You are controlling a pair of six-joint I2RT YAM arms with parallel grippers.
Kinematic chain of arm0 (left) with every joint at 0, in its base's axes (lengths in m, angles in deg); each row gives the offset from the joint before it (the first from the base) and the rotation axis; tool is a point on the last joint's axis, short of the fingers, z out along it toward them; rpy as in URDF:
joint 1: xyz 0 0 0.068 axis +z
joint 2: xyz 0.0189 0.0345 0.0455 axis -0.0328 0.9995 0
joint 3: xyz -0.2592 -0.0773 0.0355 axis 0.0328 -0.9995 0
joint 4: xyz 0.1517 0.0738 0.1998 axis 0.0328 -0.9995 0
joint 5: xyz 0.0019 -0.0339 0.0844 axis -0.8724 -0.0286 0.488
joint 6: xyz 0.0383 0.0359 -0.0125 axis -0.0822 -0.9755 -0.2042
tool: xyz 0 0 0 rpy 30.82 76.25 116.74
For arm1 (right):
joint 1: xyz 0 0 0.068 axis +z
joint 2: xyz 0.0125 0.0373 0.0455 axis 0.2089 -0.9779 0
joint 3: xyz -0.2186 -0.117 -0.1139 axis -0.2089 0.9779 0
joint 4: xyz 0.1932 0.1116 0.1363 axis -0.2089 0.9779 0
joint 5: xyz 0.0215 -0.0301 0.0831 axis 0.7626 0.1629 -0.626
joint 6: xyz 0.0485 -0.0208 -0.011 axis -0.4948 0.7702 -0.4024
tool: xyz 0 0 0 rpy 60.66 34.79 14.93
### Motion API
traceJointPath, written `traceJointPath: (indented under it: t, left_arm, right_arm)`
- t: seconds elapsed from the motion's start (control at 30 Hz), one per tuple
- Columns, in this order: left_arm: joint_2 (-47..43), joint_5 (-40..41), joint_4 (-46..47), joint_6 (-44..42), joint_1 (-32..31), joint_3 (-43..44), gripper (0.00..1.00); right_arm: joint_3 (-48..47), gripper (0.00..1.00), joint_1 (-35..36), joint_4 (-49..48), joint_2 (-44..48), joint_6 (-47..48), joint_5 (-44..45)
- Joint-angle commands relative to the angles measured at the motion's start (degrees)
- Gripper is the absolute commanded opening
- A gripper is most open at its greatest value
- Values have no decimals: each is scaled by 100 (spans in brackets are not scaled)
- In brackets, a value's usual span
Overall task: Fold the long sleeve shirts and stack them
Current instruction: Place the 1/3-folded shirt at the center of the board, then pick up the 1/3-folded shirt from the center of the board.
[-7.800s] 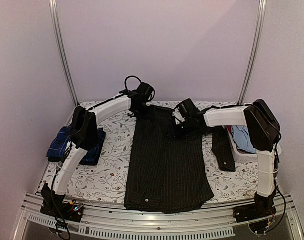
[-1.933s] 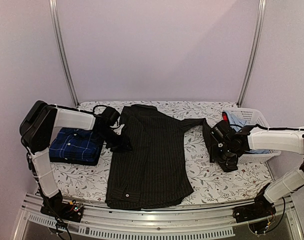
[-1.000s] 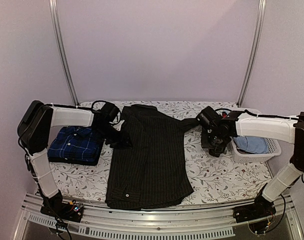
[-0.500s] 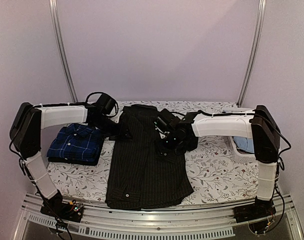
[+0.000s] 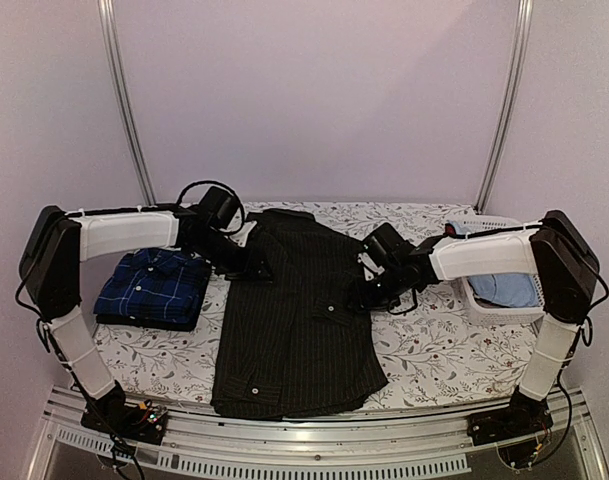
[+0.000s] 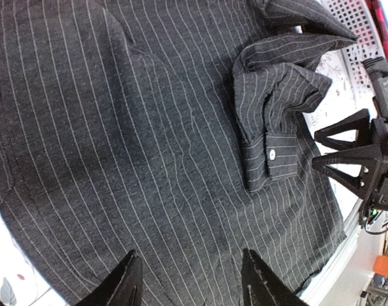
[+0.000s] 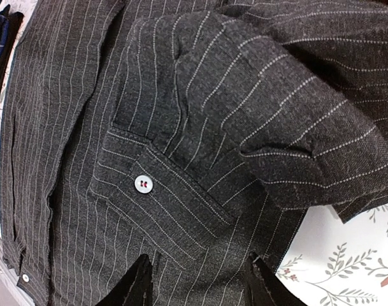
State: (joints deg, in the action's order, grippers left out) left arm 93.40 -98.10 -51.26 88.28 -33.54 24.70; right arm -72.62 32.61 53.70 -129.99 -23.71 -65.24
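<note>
The black pinstriped long sleeve shirt (image 5: 294, 330) lies flat mid-table, collar at the far end. Its right sleeve (image 7: 264, 89) is folded in over the body, the buttoned cuff (image 7: 162, 197) lying on the front; the left wrist view shows the same cuff (image 6: 273, 159). My right gripper (image 5: 369, 293) hovers open just right of that cuff, nothing between its fingers (image 7: 146, 274). Over the shirt's left shoulder edge, my left gripper (image 5: 256, 268) stands open above bare cloth (image 6: 181, 191). The navy checked shirt (image 5: 154, 288) sits folded at the left.
A white basket (image 5: 504, 314) holding light blue cloth (image 5: 509, 288) stands at the right edge, close behind the right forearm. A floral sheet (image 5: 444, 350) covers the table. Metal frame posts rise at both back corners.
The right gripper carried the sleeve from the right side across onto the shirt body, let go of it and drew back right. The left gripper moved left and toward the front.
</note>
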Motion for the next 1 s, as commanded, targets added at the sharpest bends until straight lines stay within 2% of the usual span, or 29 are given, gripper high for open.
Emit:
traceJointPath:
  t: [0.0,0.73,0.87,0.97]
  left_arm:
    - [27,-33,5,-62,-106,206,53]
    - [53,93,7,-33,-217,218,52]
    - [29,90,40,-55,-237,204,53]
    - [20,57,94,-103,-270,175,52]
  right_arm:
    - [110,47,-30,-619,-1,-307,-430]
    - [-673,50,288,149,-864,-593,515]
    - [-729,41,288,144,-815,-622,587]
    - [-805,27,288,84,-844,-650,518]
